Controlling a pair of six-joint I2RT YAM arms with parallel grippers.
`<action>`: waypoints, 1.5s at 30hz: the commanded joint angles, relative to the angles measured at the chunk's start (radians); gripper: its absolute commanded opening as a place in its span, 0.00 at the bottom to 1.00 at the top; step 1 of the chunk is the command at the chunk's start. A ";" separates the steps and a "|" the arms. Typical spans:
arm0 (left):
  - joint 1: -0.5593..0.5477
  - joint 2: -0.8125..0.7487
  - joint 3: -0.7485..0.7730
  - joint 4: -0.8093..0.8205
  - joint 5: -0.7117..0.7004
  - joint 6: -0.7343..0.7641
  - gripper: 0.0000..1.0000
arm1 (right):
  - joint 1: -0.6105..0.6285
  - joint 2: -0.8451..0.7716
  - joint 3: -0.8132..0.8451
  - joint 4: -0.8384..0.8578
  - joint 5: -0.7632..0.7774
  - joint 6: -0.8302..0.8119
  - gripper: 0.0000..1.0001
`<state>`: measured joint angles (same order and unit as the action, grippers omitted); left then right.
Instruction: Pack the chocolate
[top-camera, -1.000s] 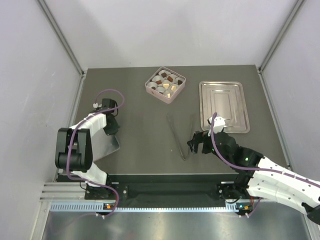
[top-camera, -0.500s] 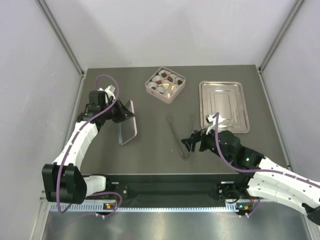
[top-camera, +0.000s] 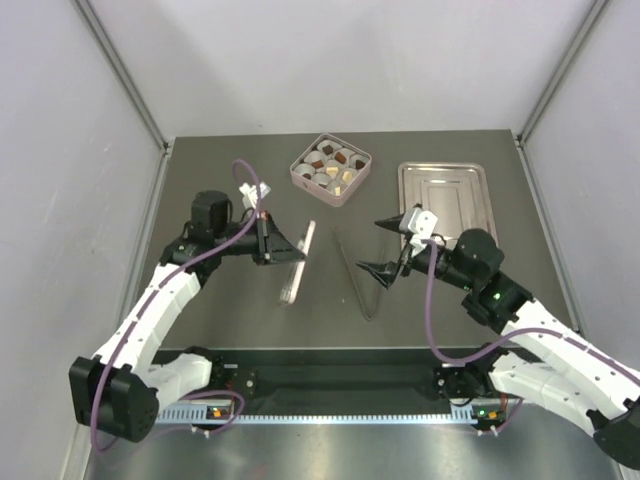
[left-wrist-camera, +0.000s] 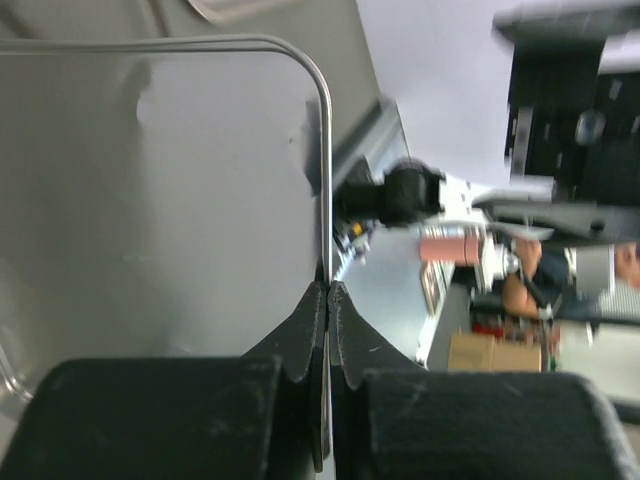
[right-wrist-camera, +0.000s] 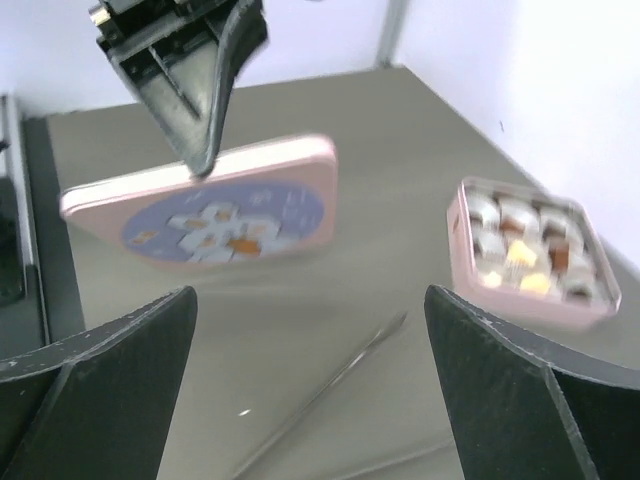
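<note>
The chocolate (top-camera: 330, 167) sits at the far middle of the table (top-camera: 230, 330), nine little pieces, mostly dark with a couple pale, each in a paper cup (top-camera: 323, 181) inside the pink box (top-camera: 296, 172). The box is open on top.

The left gripper (top-camera: 268, 243) has the lid (top-camera: 297, 262) pinched by its edge, the jaws almost meeting on the thin rim, and it carries the lid clear of the table, tilted and near the box. The lid looks light and stiff, a thin tin with a smooth lip. That is probably a slippery hold, and a pinch at one edge could let it swivel.

The right gripper (top-camera: 372, 245) is spread wide with nothing in it, and it hovers high above the tongs (top-camera: 355, 275) lying on the table. The steel tray (top-camera: 455, 200) lies well to the right.

The pieces themselves look light and easily marked, so squeezing them would be risky. The tongs, or a grip on the cup's rim, would be kinder. With all nine seated, the box is the thing to handle, by its firm walls.
</note>
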<state>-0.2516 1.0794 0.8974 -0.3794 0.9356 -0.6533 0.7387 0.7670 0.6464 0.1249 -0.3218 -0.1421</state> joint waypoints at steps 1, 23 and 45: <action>-0.073 -0.062 -0.029 0.051 0.085 0.030 0.00 | -0.061 0.055 0.110 0.002 -0.357 -0.204 0.95; -0.296 -0.058 -0.017 0.019 0.112 0.132 0.00 | -0.053 0.408 0.409 -0.444 -0.642 -0.666 0.96; -0.322 0.068 0.141 -0.062 0.089 0.256 0.00 | -0.042 0.499 0.513 -0.645 -0.661 -0.755 0.46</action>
<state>-0.5713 1.1366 0.9867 -0.4599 1.0130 -0.4347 0.6868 1.2732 1.1046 -0.5068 -0.9325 -0.8661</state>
